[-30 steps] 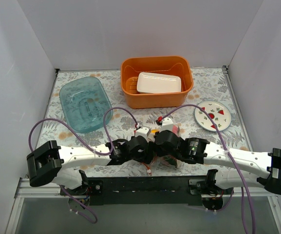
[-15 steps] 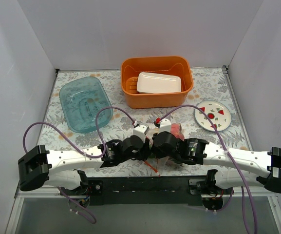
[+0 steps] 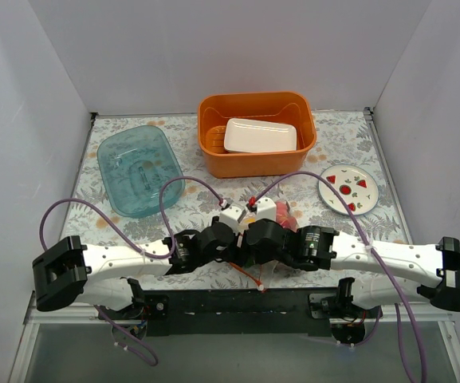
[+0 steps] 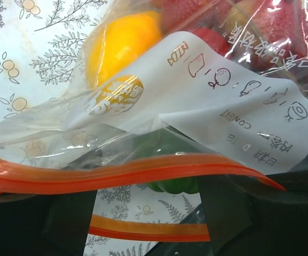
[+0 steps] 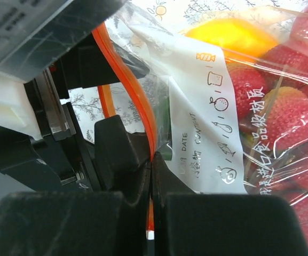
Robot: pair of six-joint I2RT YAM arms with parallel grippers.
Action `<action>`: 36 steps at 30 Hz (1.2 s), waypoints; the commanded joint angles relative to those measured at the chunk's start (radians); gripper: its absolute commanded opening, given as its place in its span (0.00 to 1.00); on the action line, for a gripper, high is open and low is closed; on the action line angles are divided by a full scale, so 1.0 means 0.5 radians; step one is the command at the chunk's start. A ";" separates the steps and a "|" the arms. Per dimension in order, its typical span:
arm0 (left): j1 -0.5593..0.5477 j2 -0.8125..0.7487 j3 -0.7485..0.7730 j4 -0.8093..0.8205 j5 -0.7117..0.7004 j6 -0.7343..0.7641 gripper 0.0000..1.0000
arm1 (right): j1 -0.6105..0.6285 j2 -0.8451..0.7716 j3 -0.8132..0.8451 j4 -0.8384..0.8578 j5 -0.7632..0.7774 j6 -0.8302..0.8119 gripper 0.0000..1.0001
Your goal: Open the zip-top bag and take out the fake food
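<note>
The zip-top bag (image 4: pixel 212 101) is clear crinkly plastic with a white label; in the top view it shows as a red bundle (image 3: pixel 284 214) behind the right wrist. Its orange zip strip has parted into an upper lip (image 4: pixel 143 173) and a lower lip (image 4: pixel 148 229). My left gripper (image 4: pixel 148 208) stands open at the mouth, its dark fingers (image 4: pixel 68 213) wide apart under the upper lip. My right gripper (image 5: pixel 151 160) is shut on the zip strip (image 5: pixel 137 101). The fake food stays inside: a yellow pepper (image 4: pixel 123 40), a green pepper (image 4: pixel 172 184) and red pieces (image 5: pixel 282 128).
An orange basin (image 3: pixel 214 155) holding a white tray (image 3: pixel 260 136) stands at the back middle. A teal see-through tray (image 3: pixel 138 169) lies back left. A white plate (image 3: pixel 347 190) with red triangles sits on the right. White walls close in three sides.
Both wrists and the bag have stayed about where they were. The left arm's elbow has swung out to the left. The right gripper keeps its hold on the strip.
</note>
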 commanded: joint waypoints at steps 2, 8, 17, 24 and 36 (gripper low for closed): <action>-0.025 -0.018 -0.011 0.303 0.185 0.146 0.76 | 0.016 -0.050 -0.011 0.165 0.036 0.093 0.01; -0.068 0.019 -0.140 0.637 0.299 0.130 0.81 | 0.016 -0.163 -0.155 0.297 0.008 0.191 0.01; -0.145 -0.042 -0.398 1.086 0.207 0.038 0.76 | 0.013 -0.452 -0.315 0.448 0.014 0.274 0.01; -0.182 -0.033 -0.429 1.046 0.057 -0.023 0.65 | 0.016 -0.431 -0.162 0.316 0.045 0.219 0.42; -0.240 -0.107 -0.444 0.963 0.050 -0.029 0.54 | -0.036 -0.400 0.151 -0.349 0.395 0.231 0.60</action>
